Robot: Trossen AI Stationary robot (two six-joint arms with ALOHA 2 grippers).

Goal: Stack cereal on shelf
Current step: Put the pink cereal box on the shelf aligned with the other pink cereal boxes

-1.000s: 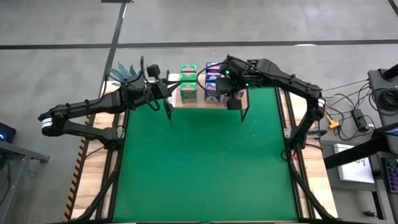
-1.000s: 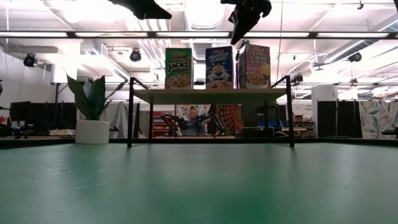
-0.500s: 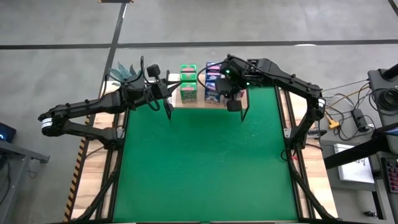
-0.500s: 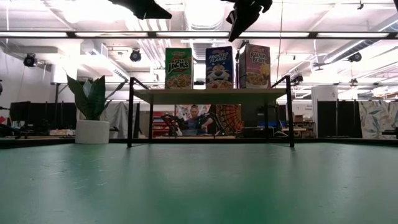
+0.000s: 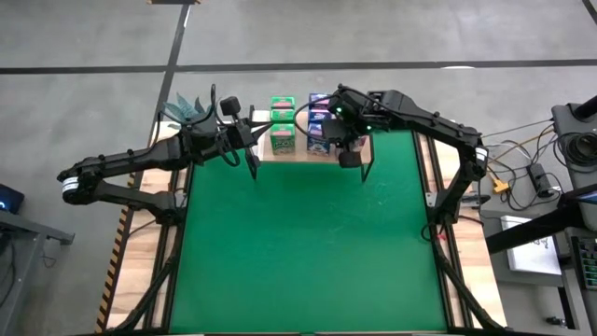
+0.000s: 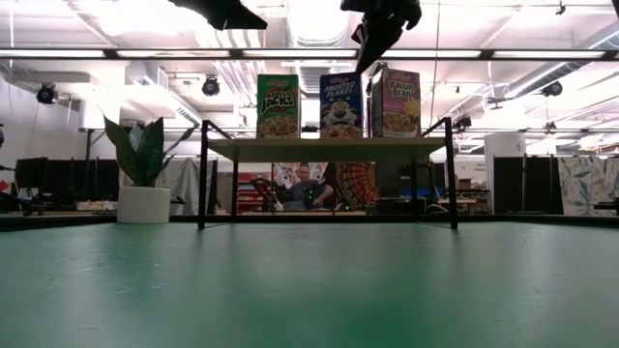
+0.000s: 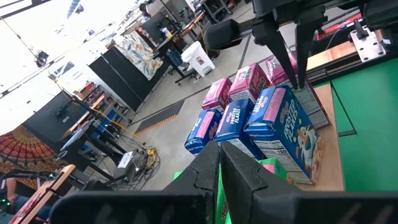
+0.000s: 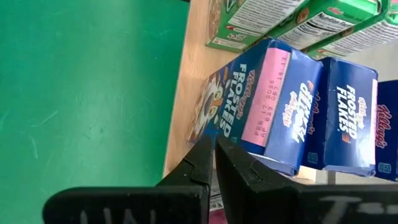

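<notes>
The shelf [image 6: 329,148] stands at the table's far edge on thin black legs. On its wood plank stand rows of cereal boxes: green [image 6: 278,106], blue [image 6: 340,104] and pink [image 6: 396,101]. From above the rows run back, green [image 5: 283,126] beside blue [image 5: 319,124]; my right arm covers most of the pink. My right gripper [image 6: 366,60] is shut and slants down over the gap between the front blue [image 8: 249,93] and pink boxes. My left gripper [image 5: 261,133] hangs shut and about level, above the shelf's left end, beside the green boxes. My right gripper has its shut fingertips [image 7: 300,74] at the top of the front boxes, between blue and pink, coming from above and the near side. Whether they touch a box, I cannot tell.
A potted plant [image 6: 143,174] stands at the far left corner. A person [image 6: 308,186] sits in the room behind the shelf. The green tabletop [image 5: 308,252] stretches wide in front of the shelf. Cables and gear [image 5: 536,177] lie off the table's right side.
</notes>
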